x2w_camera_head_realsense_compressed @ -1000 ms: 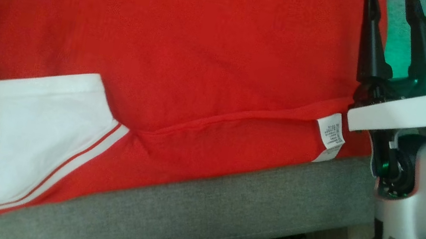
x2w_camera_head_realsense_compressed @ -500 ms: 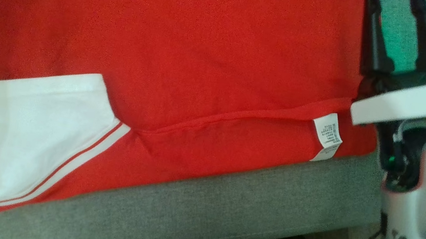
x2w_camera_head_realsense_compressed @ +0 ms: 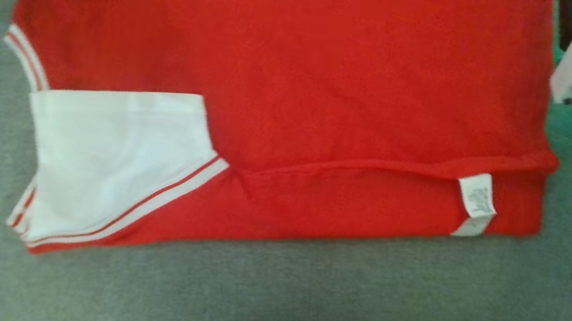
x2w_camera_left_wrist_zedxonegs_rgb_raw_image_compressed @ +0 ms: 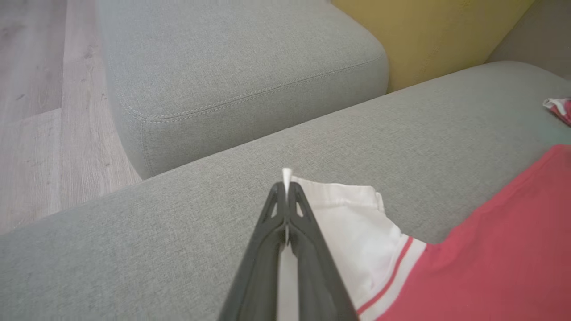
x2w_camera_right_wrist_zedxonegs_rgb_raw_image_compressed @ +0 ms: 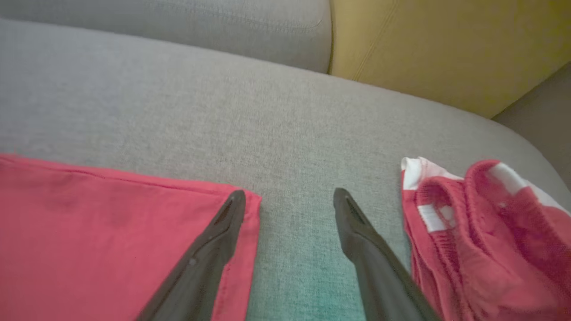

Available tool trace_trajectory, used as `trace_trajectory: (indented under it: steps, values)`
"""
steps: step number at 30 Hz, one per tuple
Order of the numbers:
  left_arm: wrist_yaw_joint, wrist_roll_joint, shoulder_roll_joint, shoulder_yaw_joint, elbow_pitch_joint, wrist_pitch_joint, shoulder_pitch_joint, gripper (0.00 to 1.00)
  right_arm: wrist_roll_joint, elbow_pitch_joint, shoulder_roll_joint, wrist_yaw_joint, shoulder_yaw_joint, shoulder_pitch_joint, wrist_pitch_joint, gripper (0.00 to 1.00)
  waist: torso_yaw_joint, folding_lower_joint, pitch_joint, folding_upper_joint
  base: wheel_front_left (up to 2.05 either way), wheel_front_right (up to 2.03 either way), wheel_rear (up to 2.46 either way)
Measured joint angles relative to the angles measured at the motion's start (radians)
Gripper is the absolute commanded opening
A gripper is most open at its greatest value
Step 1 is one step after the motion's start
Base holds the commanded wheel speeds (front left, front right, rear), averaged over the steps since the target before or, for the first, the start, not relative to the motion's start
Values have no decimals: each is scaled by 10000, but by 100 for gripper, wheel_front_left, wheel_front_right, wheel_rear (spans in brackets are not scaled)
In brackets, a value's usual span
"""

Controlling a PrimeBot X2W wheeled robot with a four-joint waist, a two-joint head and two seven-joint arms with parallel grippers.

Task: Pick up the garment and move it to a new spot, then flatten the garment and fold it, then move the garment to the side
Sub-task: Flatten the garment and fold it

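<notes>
Red knit garment [x2w_camera_head_realsense_compressed: 290, 67] lay flat on grey woven sofa [x2w_camera_head_realsense_compressed: 299, 286]. My left tool [x2w_camera_left_wrist_zedxonegs_rgb_raw_image_compressed: 286, 185] clamped tight on its white sleeve [x2w_camera_left_wrist_zedxonegs_rgb_raw_image_compressed: 343, 214] at 10 o'clock; my right tool [x2w_camera_right_wrist_zedxonegs_rgb_raw_image_compressed: 290, 198] gaped wide, empty, at 2 o'clock.

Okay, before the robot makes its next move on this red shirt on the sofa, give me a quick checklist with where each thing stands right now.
1. Grip of the left hand on the white sleeve: ok, shut on its edge.
2. Grip of the right hand on the red garment: not ok. It is open, with one finger over the hem corner and the other over the sofa seat.
3. Garment lying flat: not ok. A ridge runs along the near edge by the care label.
4. Near edge of the garment on the seat: ok.
5. Bunched second garment clear of the right hand: cannot tell. It lies close beside one finger.
</notes>
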Motion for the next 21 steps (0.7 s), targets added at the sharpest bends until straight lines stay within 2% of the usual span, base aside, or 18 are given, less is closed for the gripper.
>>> trace_trajectory:
  steps: [7, 12, 13, 15, 16, 18, 21]
  values:
    - [-2, -151, -230, -339, -372, -460, 356, 0, 157, 1174, -633, 0, 619, -443, 621, 100, 672, 0, -66, 0, 0, 0, 0]
    - [-4, -253, -334, -570, -378, -663, 451, 0, 646, 1530, -1026, 0, 1049, -804, 930, 100, 1019, 0, -103, 0, 0, 0, 0]
    - [-6, -257, -366, -593, -378, -702, 467, 0, 742, 1578, -1080, 0, 1145, -868, 1018, 95, 1060, 0, -122, 0, 0, 0, 0]
    - [-8, -326, -387, -635, -372, -756, 519, 0, 968, 1705, -1179, 0, 1333, -949, 1185, 49, 1121, 0, -172, 0, 0, 0, 0]
    - [-8, -328, -393, -654, -362, -821, 551, 0, 1066, 1768, -1202, 0, 1375, -987, 1296, 40, 1145, 0, -205, 0, 0, 0, 0]
    - [-10, -382, -403, -694, -347, -842, 586, 0, 1179, 1835, -1204, 0, 1432, -994, 1461, 0, 1178, 0, -277, 0, 0, 0, 0]
    - [-10, -395, -403, -798, -318, -945, 589, 0, 1256, 1927, -1204, 0, 1453, -982, 1622, 0, 1199, 0, -407, 0, 0, 0, 0]
